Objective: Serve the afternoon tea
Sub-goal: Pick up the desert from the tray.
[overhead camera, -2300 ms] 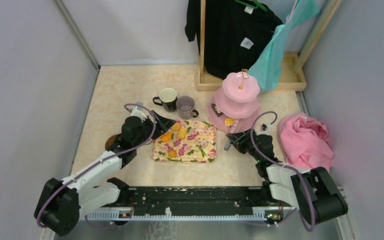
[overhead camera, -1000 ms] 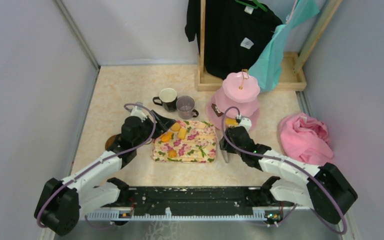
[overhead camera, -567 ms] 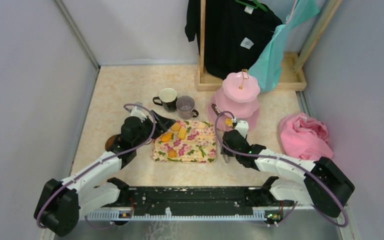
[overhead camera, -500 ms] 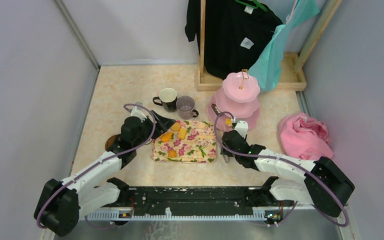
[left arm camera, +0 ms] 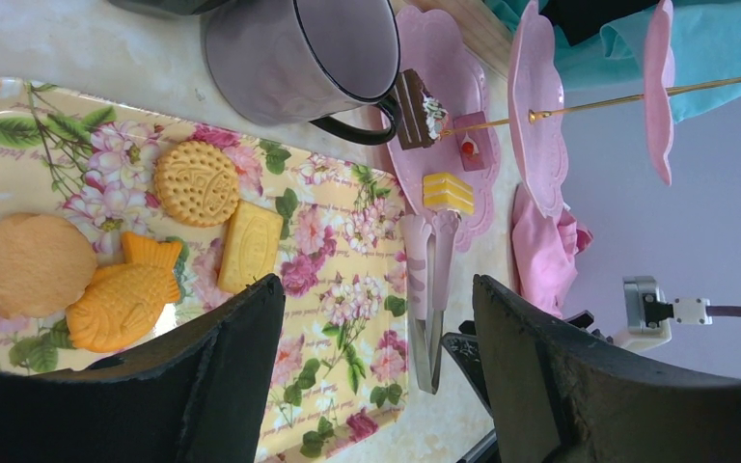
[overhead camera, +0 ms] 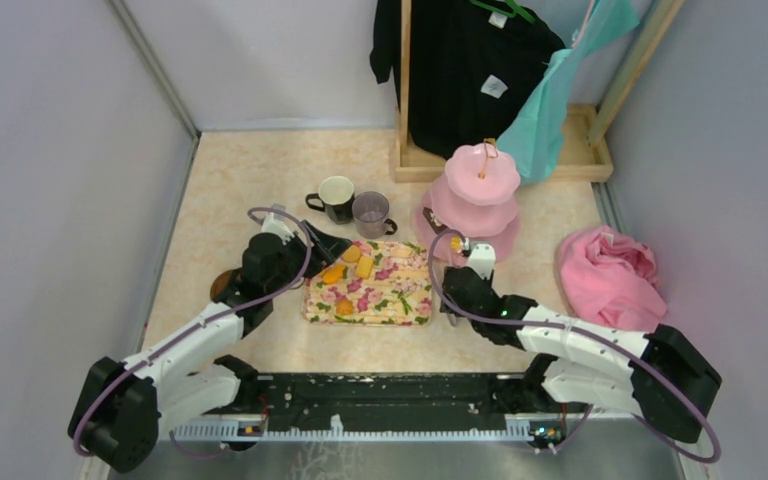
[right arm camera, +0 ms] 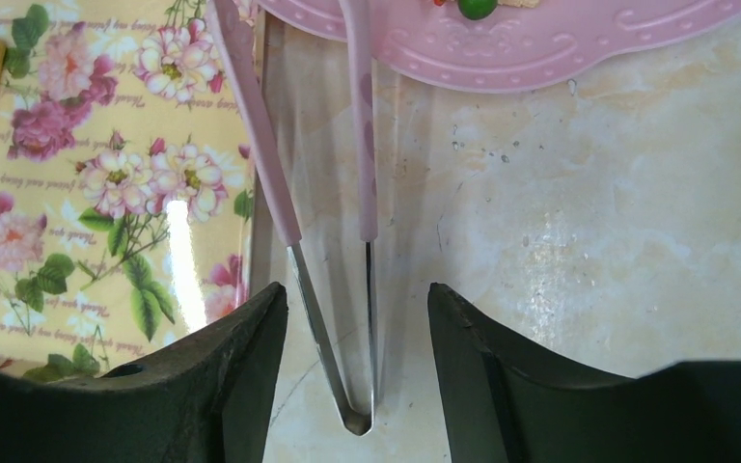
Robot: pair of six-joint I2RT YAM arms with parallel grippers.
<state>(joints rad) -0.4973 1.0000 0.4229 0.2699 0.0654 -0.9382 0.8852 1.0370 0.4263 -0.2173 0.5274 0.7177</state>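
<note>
Grey walls (overhead camera: pixel 60 150), marbled tabletop (overhead camera: pixel 250 180), wooden rack (overhead camera: pixel 578 140)

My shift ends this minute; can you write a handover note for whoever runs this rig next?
Left end effector: open, empty, over the far left corner of the flower-patterned tray.
Right end effector: open, straddling the pink-handled metal tongs lying on the table between tray and pink three-tier stand; not gripping.
Done: three small cake pieces on the stand's bottom tier.
Left: orange and yellow snacks lie on the tray. Black mug and grey-purple mug stand on the table beyond the tray, not on coasters; one round brown coaster shows beside the left arm.
</note>
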